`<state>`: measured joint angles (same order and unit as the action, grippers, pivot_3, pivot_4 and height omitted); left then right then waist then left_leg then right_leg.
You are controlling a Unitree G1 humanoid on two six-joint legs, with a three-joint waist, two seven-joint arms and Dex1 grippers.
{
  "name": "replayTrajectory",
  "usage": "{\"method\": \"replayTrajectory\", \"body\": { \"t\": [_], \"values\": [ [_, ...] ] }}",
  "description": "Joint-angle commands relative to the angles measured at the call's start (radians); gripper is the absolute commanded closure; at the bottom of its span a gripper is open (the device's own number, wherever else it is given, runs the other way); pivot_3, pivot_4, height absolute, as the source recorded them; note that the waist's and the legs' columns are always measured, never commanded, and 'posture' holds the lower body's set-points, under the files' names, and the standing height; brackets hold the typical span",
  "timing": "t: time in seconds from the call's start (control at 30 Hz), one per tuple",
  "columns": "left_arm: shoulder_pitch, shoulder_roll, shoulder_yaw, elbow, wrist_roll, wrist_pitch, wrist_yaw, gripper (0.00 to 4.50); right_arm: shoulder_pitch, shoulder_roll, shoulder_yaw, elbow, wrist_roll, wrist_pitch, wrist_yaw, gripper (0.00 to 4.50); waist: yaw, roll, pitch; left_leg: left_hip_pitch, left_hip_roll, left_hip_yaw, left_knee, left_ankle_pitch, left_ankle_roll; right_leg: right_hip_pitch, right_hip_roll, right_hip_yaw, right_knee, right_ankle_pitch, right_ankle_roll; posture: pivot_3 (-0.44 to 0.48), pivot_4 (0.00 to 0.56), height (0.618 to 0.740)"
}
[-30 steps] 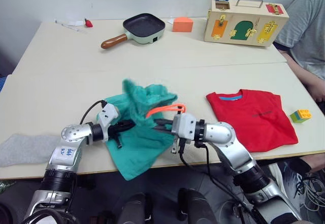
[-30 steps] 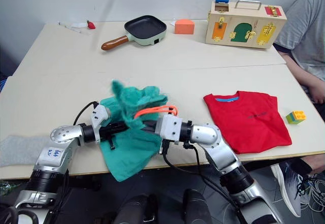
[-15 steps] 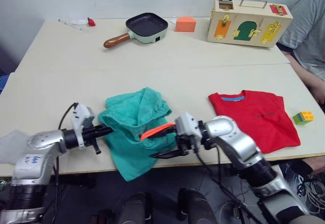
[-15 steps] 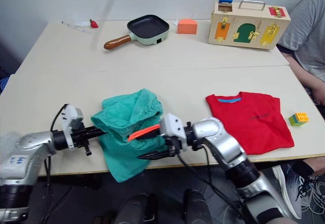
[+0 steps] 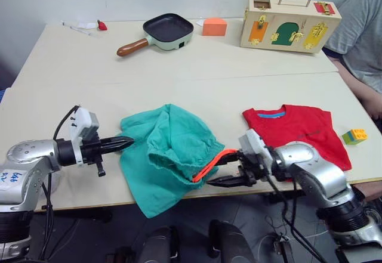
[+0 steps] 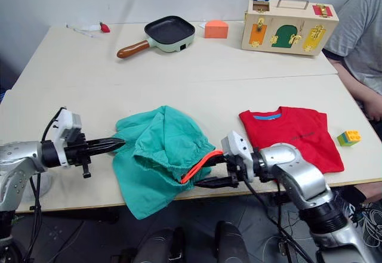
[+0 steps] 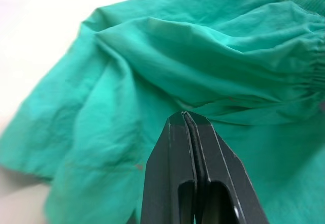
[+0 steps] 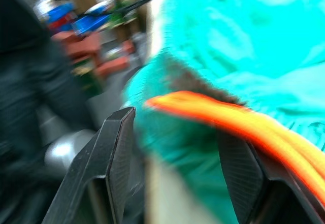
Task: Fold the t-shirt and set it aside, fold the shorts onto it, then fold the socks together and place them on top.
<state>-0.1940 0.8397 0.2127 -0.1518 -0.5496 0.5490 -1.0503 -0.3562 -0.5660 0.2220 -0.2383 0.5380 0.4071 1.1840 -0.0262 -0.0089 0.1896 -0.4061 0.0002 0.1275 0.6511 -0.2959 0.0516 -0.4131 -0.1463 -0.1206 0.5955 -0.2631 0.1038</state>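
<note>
Left eye view: teal shorts (image 5: 167, 155) lie rumpled at 6 o'clock on the surface (image 5: 179, 78), lower hem hanging over the near edge. Red t-shirt (image 5: 295, 135) lies flat toward 4 o'clock, well apart. Left gripper (image 5: 122, 143), jaws pressed together w/ nothing in them, points at the shorts' 9 o'clock edge. Right gripper (image 5: 224, 167), jaws spread, sits at the 3 o'clock side w/ the orange drawstring (image 5: 212, 163) between them.

Left wrist view: shut jaws aim at a cloth ridge.

Right wrist view: drawstring crosses the open gap.

Likely best approach: free the drawstring, flatten the shorts, pinch both waistband corners, then fold.
</note>
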Motion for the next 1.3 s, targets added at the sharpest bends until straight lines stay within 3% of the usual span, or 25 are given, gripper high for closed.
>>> {"method": "replayTrajectory", "body": {
  "t": [0.03,0.27,0.57,0.73,0.83,0.87,1.03,1.2,1.3],
  "values": [
    [0.001,0.005,0.004,-0.032,-0.006,-0.016,-0.009,4.50,0.059,-0.037,-0.019,-0.074,0.012,-0.009,0.019,2.08,0.003,0.000,0.000,0.000,0.000,0.000,0.000,0.000,0.000,0.000,0.000,0.000,0.000,0.000,0.000,0.000,0.150,0.740],
    [-0.008,0.019,0.023,-0.025,-0.020,-0.023,-0.028,4.50,0.200,-0.177,-0.149,-0.219,0.187,0.196,-0.005,2.08,0.026,0.000,0.000,0.000,-0.001,-0.001,0.001,0.000,0.002,0.001,-0.002,0.000,-0.004,0.000,0.000,0.000,0.150,0.740],
    [0.033,0.009,0.022,-0.041,-0.016,-0.046,-0.052,4.50,0.483,-0.451,-0.288,-0.099,0.083,0.136,0.139,2.08,0.044,0.000,0.000,0.000,-0.001,0.000,0.000,0.000,0.002,0.001,-0.002,0.001,-0.005,0.000,0.000,0.000,0.150,0.740],
    [0.029,-0.020,-0.019,-0.034,0.000,-0.076,-0.054,4.50,0.465,-0.481,-0.452,-0.076,0.314,0.329,0.166,2.08,0.045,0.001,0.000,0.001,0.000,0.000,0.002,0.000,0.002,0.002,-0.002,0.000,-0.005,0.000,0.000,0.000,0.150,0.740],
    [0.029,-0.034,-0.042,-0.030,0.009,-0.092,-0.054,4.50,0.396,-0.475,-0.570,-0.042,0.557,0.545,0.096,2.08,0.047,0.001,0.001,0.001,0.001,0.000,0.002,0.001,0.002,0.002,-0.002,0.000,-0.004,0.000,0.000,0.000,0.150,0.740],
    [0.026,-0.039,-0.046,-0.028,0.011,-0.095,-0.051,4.50,0.372,-0.462,-0.579,-0.038,0.541,0.533,0.070,2.08,0.048,0.001,0.001,0.001,0.002,0.000,0.002,0.001,0.002,0.002,-0.002,0.000,-0.004,0.001,-0.001,0.000,0.150,0.740],
    [0.006,-0.055,-0.071,-0.007,0.024,-0.114,-0.044,4.50,0.250,-0.380,-0.315,-0.008,0.113,0.231,-0.060,2.08,0.049,0.000,0.000,0.001,0.002,0.000,0.001,0.001,0.001,0.001,-0.002,0.000,-0.005,0.001,-0.002,0.000,0.150,0.740],
    [-0.013,-0.065,-0.085,0.028,0.051,-0.147,-0.044,4.50,0.109,-0.218,-0.111,0.030,-0.061,0.140,-0.134,2.08,0.041,0.001,0.001,0.000,0.001,0.003,0.000,0.001,0.001,-0.002,-0.001,0.001,-0.004,0.001,-0.001,0.000,0.150,0.740],
    [-0.017,-0.071,-0.086,0.039,0.063,-0.164,-0.036,4.50,0.020,-0.076,-0.097,0.031,-0.040,0.128,-0.188,2.08,0.036,0.002,0.001,0.000,0.001,0.004,0.001,0.001,0.001,-0.002,0.000,-0.001,-0.003,0.001,-0.001,0.000,0.150,0.740]
  ]
}}
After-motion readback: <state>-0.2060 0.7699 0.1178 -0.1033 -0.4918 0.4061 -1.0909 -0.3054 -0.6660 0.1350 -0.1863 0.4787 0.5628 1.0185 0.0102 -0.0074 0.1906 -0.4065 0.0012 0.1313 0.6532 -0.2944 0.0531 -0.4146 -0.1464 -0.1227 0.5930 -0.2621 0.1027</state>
